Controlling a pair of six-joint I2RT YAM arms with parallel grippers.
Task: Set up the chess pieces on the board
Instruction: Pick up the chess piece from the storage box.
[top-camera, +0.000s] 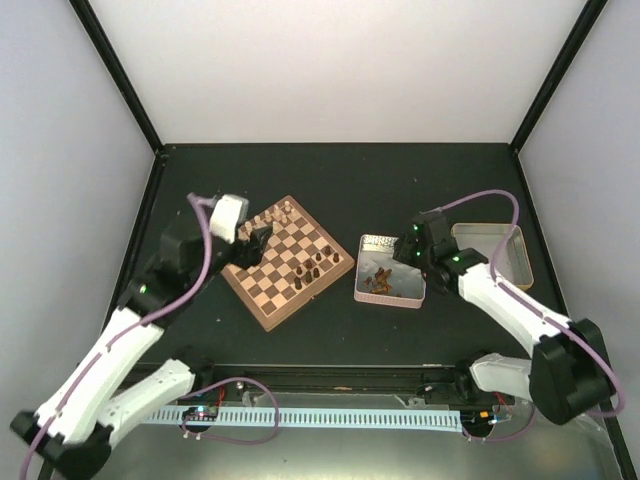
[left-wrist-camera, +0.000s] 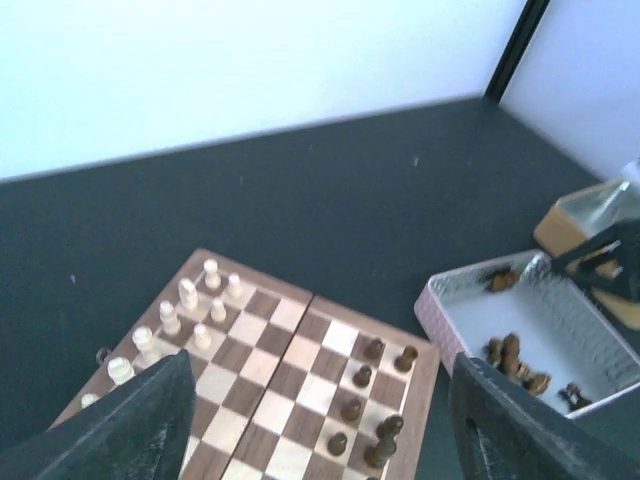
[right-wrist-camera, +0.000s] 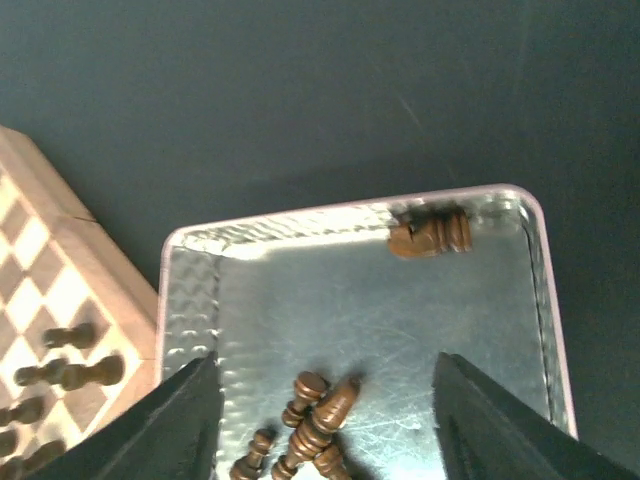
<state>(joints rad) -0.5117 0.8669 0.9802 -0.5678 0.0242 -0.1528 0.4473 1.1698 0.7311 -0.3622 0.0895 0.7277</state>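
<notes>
Some dark pieces (top-camera: 310, 272) stood on the board (top-camera: 270, 295), clustered toward its 4 o'clock edge in the top view. More dark ones lay in a loose heap (right-wrist-camera: 310, 425) in the tin (top-camera: 382, 246), just beside the board at 3 o'clock. A lone piece (right-wrist-camera: 430, 237) lay on its side near the tin's far wall, apart from the heap. The board sat askew on the dark table (top-camera: 350, 180), left of centre. Pale pieces (top-camera: 268, 217) stood along its 11 o'clock edge.

The left pincer (top-camera: 255, 238) hung over the board's 10 o'clock side, high above the pale pieces. Its fingers (left-wrist-camera: 130, 425) stood well apart with nothing between them. It did not touch the board.

The right pincer (top-camera: 408, 250) hung over the tin's 2 o'clock corner. Its fingers (right-wrist-camera: 180, 420) were spread wide too, both beyond the heap, gripping nothing.

A tan tray (top-camera: 505, 250) lay at 3 o'clock of the tin, partly covered by the right arm.
</notes>
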